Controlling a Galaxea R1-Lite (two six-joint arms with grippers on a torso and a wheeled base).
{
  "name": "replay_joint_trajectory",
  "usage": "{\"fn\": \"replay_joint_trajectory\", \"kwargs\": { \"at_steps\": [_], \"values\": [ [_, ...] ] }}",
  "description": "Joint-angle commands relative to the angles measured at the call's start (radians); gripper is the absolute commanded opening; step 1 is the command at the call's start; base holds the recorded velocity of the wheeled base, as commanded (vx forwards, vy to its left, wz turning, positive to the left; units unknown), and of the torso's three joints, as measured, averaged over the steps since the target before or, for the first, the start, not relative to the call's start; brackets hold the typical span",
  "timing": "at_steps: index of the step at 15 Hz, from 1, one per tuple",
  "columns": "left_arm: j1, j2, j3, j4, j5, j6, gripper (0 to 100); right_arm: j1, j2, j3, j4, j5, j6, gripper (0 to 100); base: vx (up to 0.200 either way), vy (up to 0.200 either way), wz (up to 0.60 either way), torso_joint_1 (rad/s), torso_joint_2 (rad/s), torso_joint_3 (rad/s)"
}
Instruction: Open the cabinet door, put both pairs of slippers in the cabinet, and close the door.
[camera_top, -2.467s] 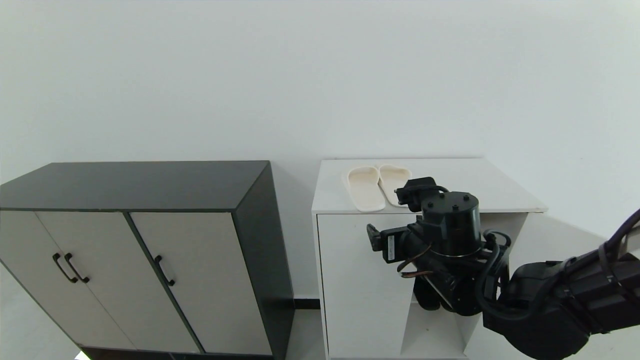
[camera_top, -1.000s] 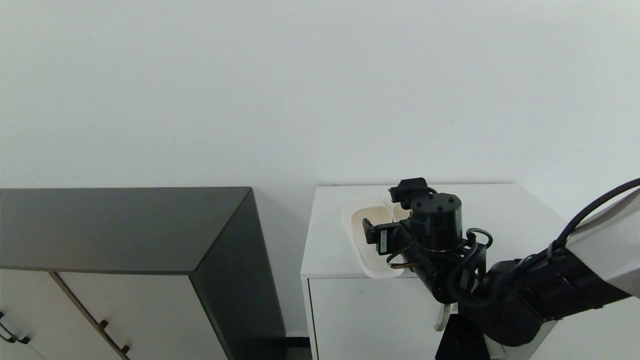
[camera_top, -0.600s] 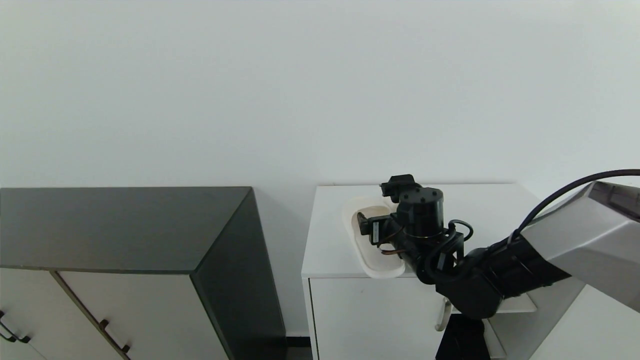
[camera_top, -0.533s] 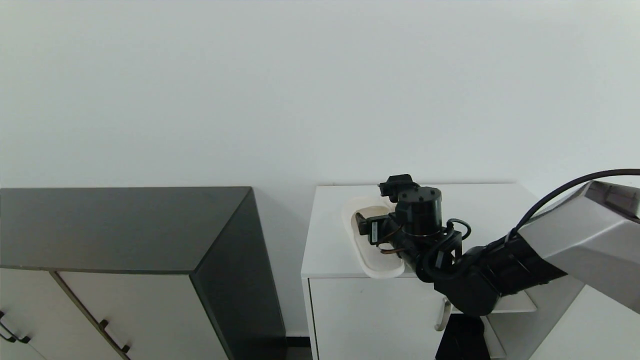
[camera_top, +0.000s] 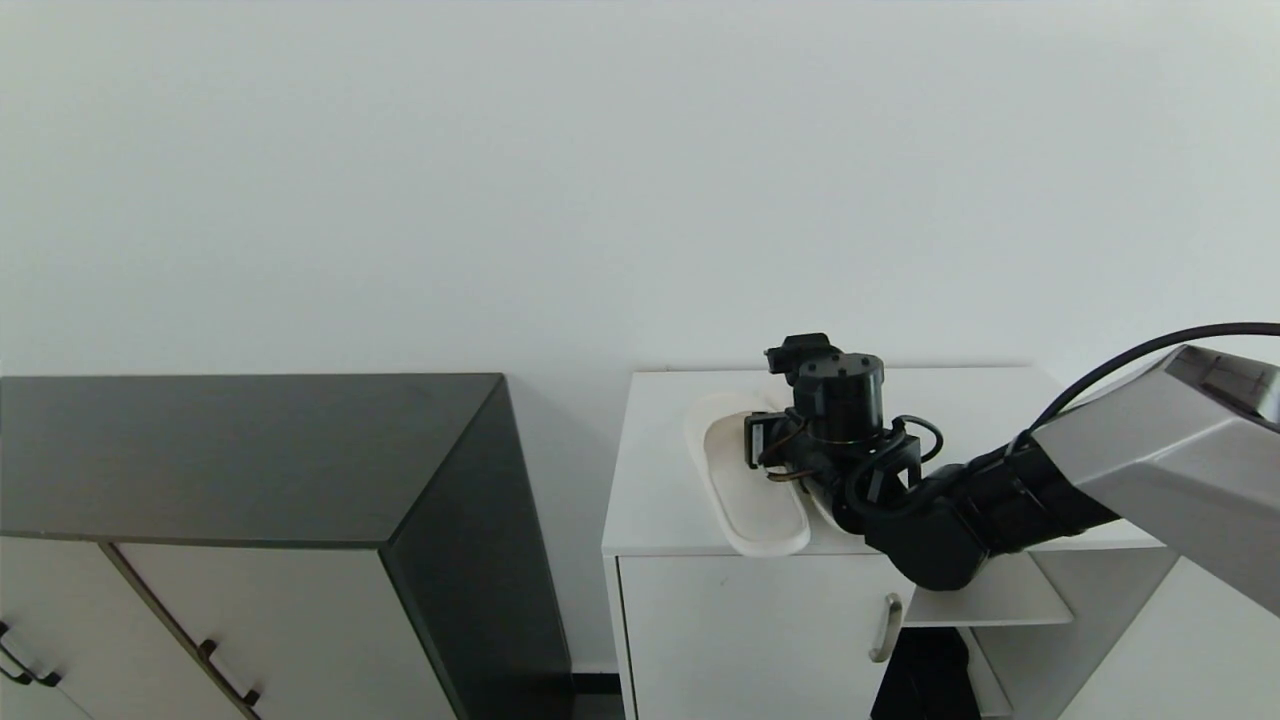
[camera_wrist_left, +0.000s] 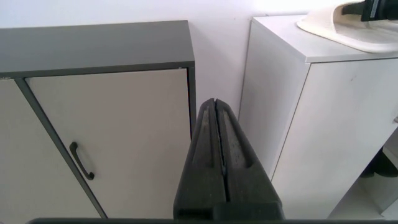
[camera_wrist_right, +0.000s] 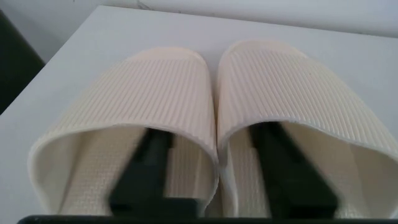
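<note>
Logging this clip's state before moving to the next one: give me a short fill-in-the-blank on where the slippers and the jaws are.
The cream slippers lie on top of the ____ cabinet.
The right gripper has one of its jaws inside ____ slipper.
The left gripper hangs with its jaws ____.
Missing words: white; each; shut.

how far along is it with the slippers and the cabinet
Done: nothing visible yet; the door of the dark cabinet is shut. In hand: the right pincer is open, with one finger inside each of the cream slippers, which rest on the white cabinet. The left pincer is shut, facing the dark cabinet. Left: open the door, stow the slippers, close it.
</note>
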Motion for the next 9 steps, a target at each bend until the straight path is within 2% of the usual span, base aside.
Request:
{"fn": "replay_joint_trajectory", "kwargs": {
  "at_steps": [1, 9],
  "values": [
    [-0.001, 0.0, 0.0, 0.001, 0.0, 0.0, 0, 0.002, -0.001, -0.002, 0.0, -0.001, 0.0, 0, 0.0, 0.0, 0.0, 0.0, 0.0, 0.0],
    [-0.001, 0.0, 0.0, 0.001, 0.0, 0.0, 0, 0.078, -0.188, 0.112, 0.029, -0.004, -0.032, 0, 0.0, 0.0, 0.0, 0.0, 0.0, 0.0]
  ]
}}
